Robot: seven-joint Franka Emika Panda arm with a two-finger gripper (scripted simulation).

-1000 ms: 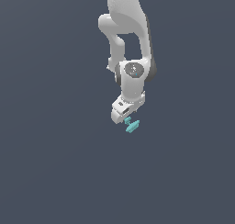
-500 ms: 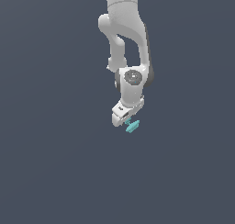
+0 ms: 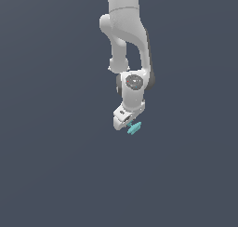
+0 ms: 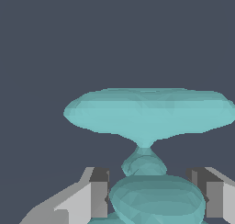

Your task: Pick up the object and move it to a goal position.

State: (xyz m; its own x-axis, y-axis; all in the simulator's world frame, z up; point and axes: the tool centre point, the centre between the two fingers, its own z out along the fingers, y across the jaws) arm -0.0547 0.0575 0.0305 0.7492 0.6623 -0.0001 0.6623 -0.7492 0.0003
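One lobe of the teal object (image 4: pixel 151 113) is clamped by the end effector (image 4: pixel 156 193); slippage is risked, most being unheld.

The teal object (image 4: pixel 149 113) and the hand's fingers (image 4: pixel 94 193) run off the wrist view's edge.

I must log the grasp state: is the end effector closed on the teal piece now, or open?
Shut on it. In the wrist view the fingers flank the teal piece on both sides with almost no gap; actual contact cannot be confirmed.
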